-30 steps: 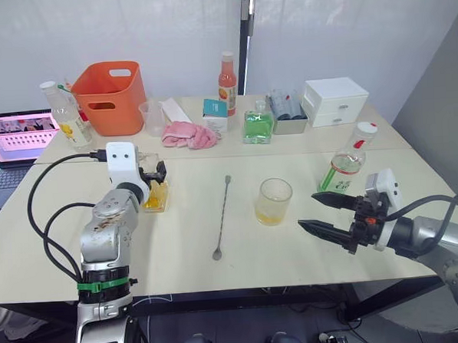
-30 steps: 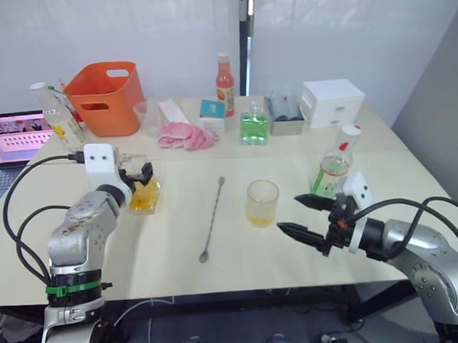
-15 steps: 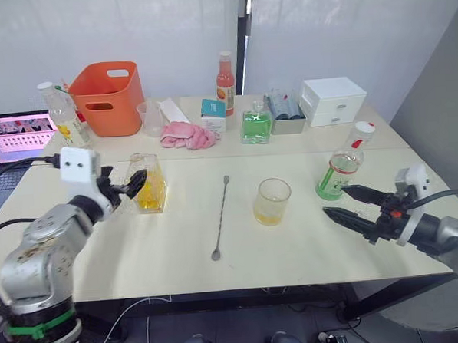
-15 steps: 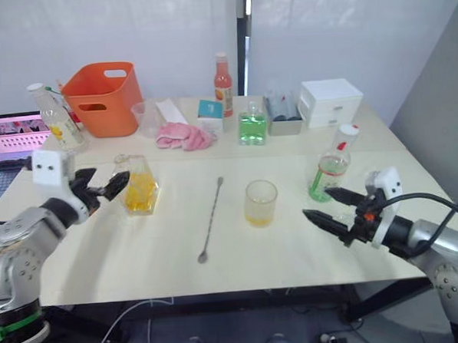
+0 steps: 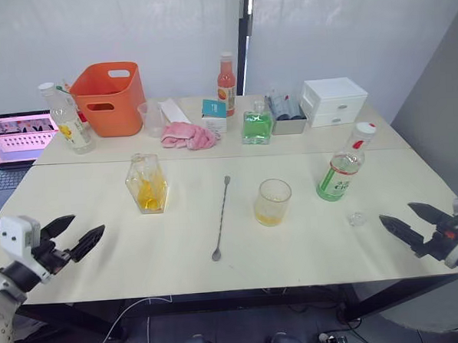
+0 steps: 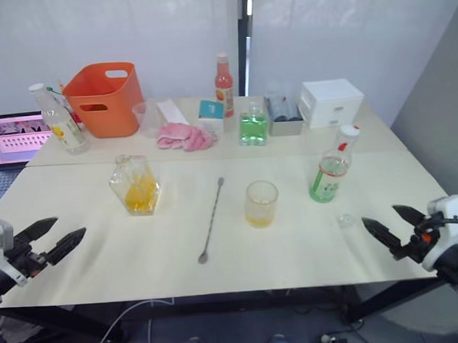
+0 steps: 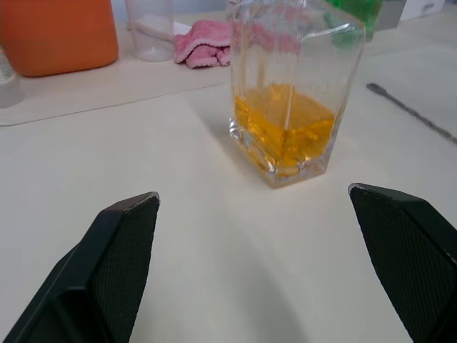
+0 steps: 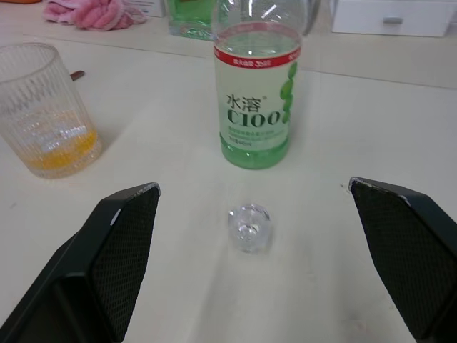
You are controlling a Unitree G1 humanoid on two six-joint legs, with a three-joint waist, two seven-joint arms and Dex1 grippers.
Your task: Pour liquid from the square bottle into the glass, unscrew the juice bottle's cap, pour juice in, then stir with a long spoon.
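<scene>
Hovering off the table's point(image 5: 241, 263) left front corner with fingers spread and empty: left gripper point(image 5: 72, 235). Hanging likewise spread and empty off the right front edge: right gripper point(image 5: 408, 220). Standing upright left of centre: square bottle point(image 5: 146, 183) (yellow-orange liquid low inside). Lying between it and the glass point(image 5: 273, 201), which is holding a little orange liquid: long spoon point(image 5: 221, 217). Standing right of the glass, cap point(image 5: 366, 128) on: juice bottle point(image 5: 342, 164), with a small clear stopper point(image 8: 250, 227) lying just before it.

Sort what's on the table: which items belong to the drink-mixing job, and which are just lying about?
Job items: square bottle, glass, juice bottle with its cap, long spoon.

Lying about: orange bin, pink cloth, green square bottle, white drawer box, tall orange-red bottle, laptop.
</scene>
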